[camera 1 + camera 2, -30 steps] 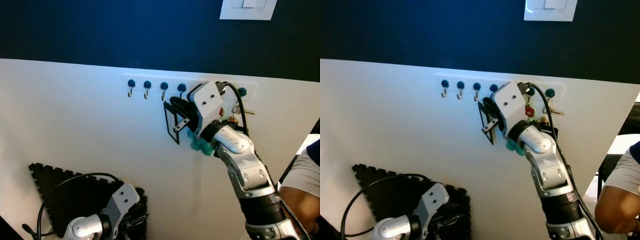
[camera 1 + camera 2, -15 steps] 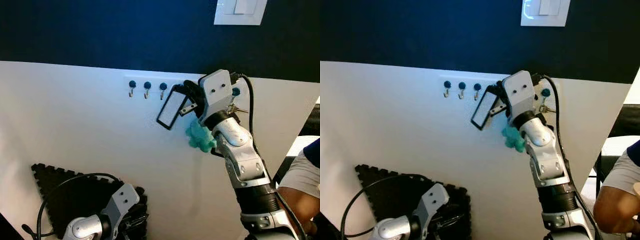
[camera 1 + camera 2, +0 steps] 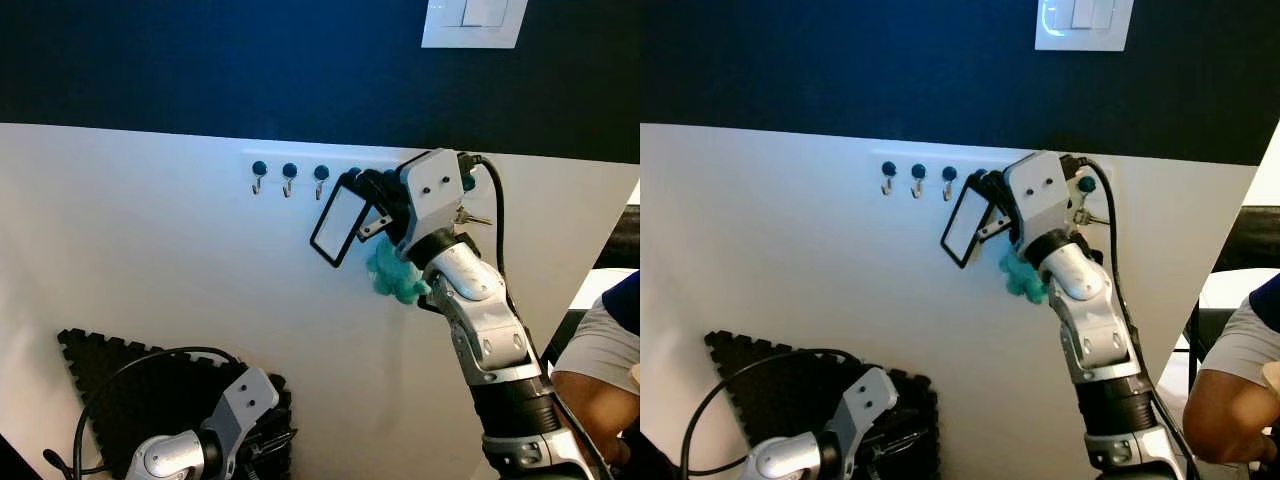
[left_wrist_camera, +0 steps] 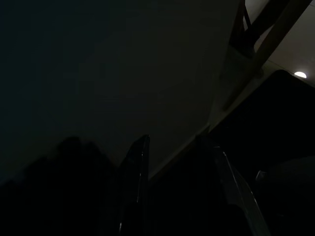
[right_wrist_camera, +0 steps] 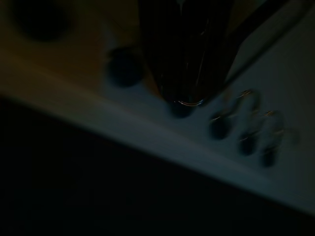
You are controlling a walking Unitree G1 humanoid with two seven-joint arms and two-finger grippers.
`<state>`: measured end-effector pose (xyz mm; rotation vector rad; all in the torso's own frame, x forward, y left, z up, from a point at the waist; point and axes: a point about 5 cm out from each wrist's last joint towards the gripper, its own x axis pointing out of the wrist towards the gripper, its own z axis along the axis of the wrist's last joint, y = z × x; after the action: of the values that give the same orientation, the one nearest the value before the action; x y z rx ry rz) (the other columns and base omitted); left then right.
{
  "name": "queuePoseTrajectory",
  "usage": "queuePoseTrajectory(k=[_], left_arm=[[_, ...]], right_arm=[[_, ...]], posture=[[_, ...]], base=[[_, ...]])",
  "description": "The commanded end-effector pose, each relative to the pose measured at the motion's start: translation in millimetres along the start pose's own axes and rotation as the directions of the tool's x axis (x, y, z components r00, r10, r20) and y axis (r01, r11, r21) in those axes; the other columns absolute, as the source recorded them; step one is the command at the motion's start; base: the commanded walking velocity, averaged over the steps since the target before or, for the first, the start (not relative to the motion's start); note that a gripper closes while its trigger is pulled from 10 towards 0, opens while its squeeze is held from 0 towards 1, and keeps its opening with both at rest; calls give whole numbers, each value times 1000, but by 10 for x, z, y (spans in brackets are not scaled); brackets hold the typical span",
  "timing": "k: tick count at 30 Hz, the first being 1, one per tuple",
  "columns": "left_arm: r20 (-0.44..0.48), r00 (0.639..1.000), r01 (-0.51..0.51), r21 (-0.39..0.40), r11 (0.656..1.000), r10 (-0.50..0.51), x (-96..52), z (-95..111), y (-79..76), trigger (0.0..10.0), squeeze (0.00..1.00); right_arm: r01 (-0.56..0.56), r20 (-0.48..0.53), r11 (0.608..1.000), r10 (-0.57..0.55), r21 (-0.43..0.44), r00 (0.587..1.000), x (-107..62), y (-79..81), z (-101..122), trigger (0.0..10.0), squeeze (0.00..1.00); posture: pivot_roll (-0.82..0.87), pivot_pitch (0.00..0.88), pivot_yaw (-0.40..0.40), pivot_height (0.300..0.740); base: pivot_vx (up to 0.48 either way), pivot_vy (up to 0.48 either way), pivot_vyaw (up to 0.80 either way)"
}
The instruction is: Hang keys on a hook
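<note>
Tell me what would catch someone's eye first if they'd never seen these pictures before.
Probably the right gripper, raised against the white wall at a rack of blue-knobbed hooks, with a black rectangular frame and a teal fluffy tuft hanging beside it. Next, the white light switch on the dark band of wall above. Lower down, the left arm hangs idle in front of a black foam mat.
</note>
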<state>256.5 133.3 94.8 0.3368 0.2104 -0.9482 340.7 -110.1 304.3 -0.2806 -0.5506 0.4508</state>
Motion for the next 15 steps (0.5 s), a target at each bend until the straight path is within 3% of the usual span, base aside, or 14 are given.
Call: queuePoseTrajectory(k=[1, 9, 15], left_arm=[[-25, 1000, 2, 9, 1000, -2, -43, -33, -1, 10000, 0], [-24, 1000, -1, 10, 1000, 2, -38, -30, 4, 10000, 0], [-20, 1000, -8, 10, 1000, 8, -35, -23, 10, 10000, 0]], right_arm=[[-59, 17, 998, 59, 25, 998, -1, 88, 27, 10000, 0], [-159, 44, 986, 157, 45, 987, -19, 229, 64, 10000, 0], [-156, 47, 987, 154, 44, 987, -12, 219, 72, 10000, 0]], posture=[[37, 81, 13, 740], [37, 80, 10, 740], [39, 79, 8, 740]], base=[[0, 0, 0], [0, 0, 0], [0, 0, 0]])
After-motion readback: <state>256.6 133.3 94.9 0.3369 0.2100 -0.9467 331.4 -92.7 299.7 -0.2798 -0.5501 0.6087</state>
